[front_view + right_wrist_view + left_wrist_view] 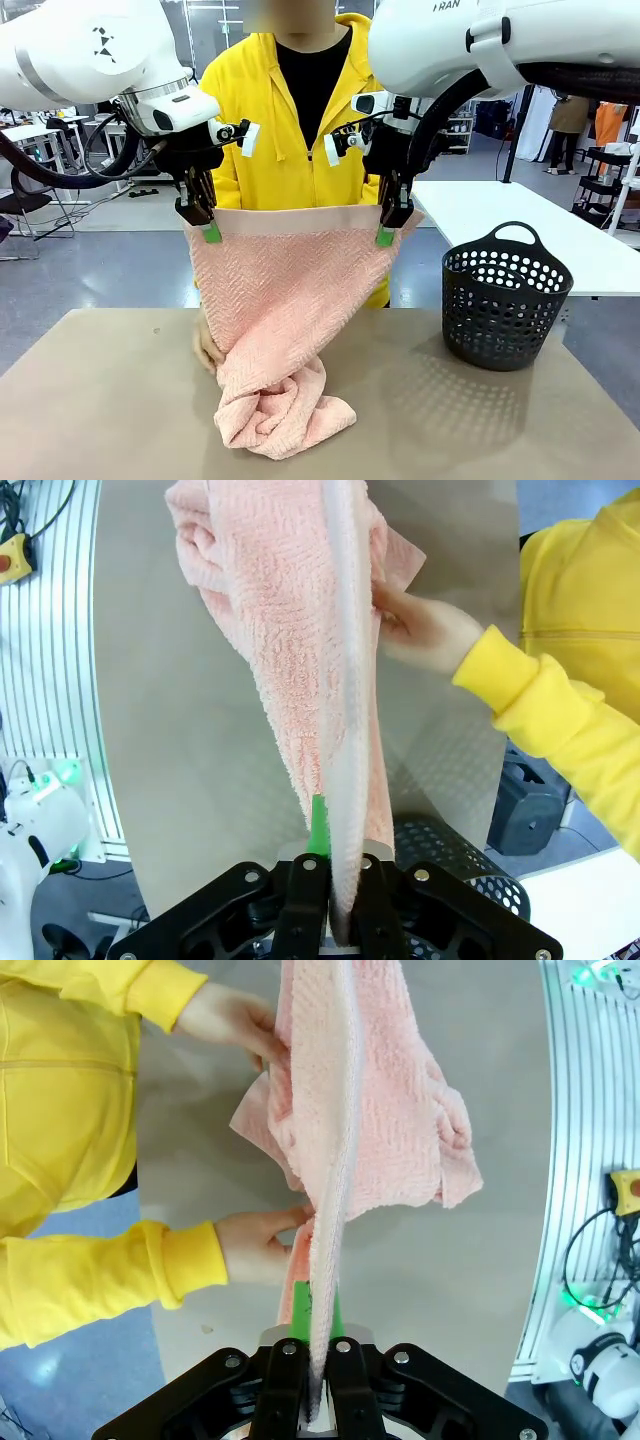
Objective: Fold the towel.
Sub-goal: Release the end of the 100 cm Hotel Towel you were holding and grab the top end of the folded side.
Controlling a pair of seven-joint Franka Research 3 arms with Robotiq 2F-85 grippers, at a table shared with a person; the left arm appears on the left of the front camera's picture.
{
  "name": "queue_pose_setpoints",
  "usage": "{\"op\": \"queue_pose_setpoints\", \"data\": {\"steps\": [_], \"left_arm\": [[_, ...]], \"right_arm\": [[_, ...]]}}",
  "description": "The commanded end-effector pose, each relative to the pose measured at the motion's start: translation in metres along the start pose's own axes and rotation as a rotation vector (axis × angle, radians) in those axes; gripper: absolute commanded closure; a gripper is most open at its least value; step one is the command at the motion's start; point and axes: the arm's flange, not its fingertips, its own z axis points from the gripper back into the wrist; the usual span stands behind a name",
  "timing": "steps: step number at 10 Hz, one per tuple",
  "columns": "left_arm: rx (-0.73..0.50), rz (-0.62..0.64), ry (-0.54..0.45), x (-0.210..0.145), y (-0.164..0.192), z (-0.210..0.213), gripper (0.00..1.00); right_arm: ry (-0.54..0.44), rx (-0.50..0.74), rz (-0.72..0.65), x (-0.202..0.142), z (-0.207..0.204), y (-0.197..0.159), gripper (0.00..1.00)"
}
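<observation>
The left end effector is clamped shut on the upper left corner of the towel, and the right end effector is clamped shut on the upper right corner. The pinched corners themselves are covered by the black fingers, and the green pads can be plainly made out beside the cloth. The hem band is stretched level between the two grips, well above the tabletop. From there the towel hangs down and narrows. Its lower part is heaped in loose folds on the tabletop, so the bottom edge and bottom corners cannot be told apart. In the front view one hand of the person is partly seen at the towel's left edge, low down. The rest of it is hidden behind the cloth, along with the person's lower body. In the left wrist view two hands are shown against the far face of the towel, though what the fingertips grip is covered by folds. A basket stands on the tabletop to the right, apart from the towel. Its inside cannot be judged through the holes, and in the right wrist view it is cut off behind the fingers.
</observation>
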Motion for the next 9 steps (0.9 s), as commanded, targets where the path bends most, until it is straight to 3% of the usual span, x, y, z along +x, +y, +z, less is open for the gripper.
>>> {"op": "queue_pose_setpoints", "data": {"steps": [1,9], "left_arm": [[0.001,0.001,-0.001,-0.0003,0.0006,0.0002,1.0],[0.001,0.001,-0.001,-0.0003,0.0006,0.0002,1.0]], "right_arm": [[0.008,-0.003,0.001,-0.0014,-0.0002,-0.0005,1.0],[0.008,-0.003,0.001,-0.0014,-0.0002,-0.0005,1.0]]}}
